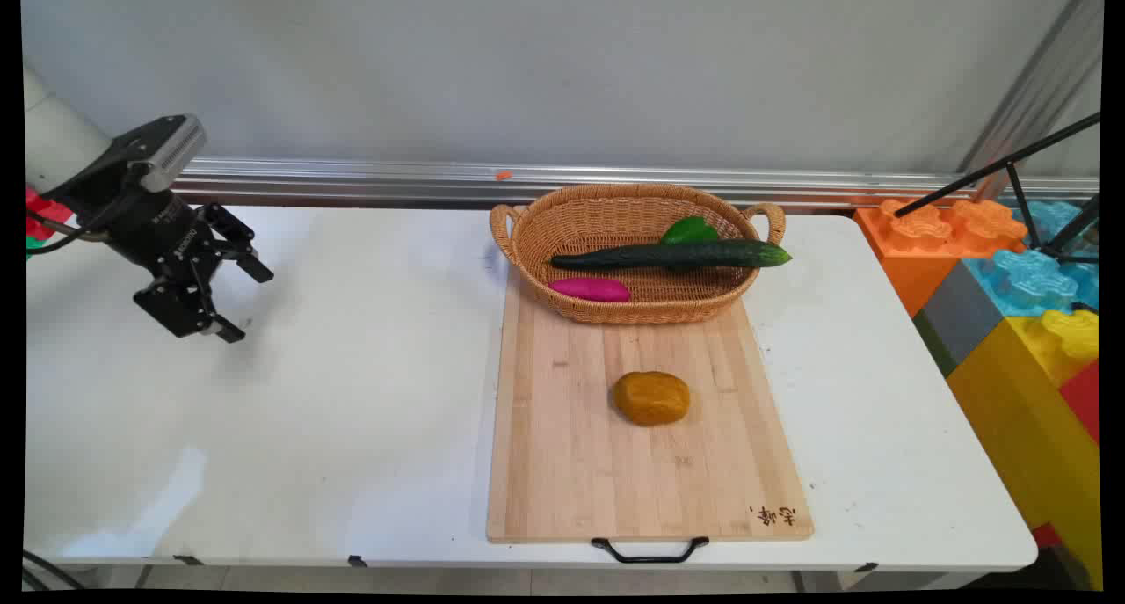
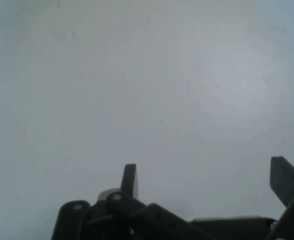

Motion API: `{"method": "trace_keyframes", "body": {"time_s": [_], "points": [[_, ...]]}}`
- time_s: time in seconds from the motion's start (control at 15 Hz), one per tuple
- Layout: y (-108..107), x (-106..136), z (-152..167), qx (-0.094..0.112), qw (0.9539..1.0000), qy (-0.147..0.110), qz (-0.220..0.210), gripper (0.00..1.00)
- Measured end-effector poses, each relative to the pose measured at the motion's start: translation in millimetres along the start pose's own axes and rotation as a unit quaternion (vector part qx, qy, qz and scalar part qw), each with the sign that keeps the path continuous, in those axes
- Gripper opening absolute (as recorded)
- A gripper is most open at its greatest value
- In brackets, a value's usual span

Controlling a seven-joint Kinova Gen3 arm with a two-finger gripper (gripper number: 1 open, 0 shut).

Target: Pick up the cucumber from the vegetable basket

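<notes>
Main view shows the gripper (image 1: 249, 303) at the far left, above bare white table (image 1: 352, 393), with its two fingers spread apart and nothing between them. It points down and toward the right side of the picture. All the objects lie well apart from it, on that right side. Nearest to it is the wooden cutting board (image 1: 562, 463), whose long axis runs from the near edge of the table toward the wall. On the board rests a brown potato (image 1: 651, 397), and behind it a wicker basket (image 1: 637, 217) holding a long cucumber (image 1: 672, 254) that lies left to right, a pink sweet potato (image 1: 590, 288) and a green pepper (image 1: 689, 229). In the hand view I see only the table surface (image 2: 147, 90) ahead of the fingers (image 2: 131, 180); it seems empty there, though the view is dim.
</notes>
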Motion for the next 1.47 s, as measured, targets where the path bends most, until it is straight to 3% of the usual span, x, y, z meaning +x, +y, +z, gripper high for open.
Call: {"method": "trace_keyframes", "body": {"time_s": [0.2,0.67,1.13,1.27,1.47], "points": [[-2,10,4,0.009,0.9996,0.026,-0.008,1.0],[-23,77,16,0.054,0.9954,0.078,0.008,1.0],[-41,200,46,0.091,0.9854,0.129,0.065,1.0],[-44,234,61,0.1,0.9827,0.134,0.079,1.0],[-47,268,80,0.112,0.9806,0.132,0.092,1.0]]}}
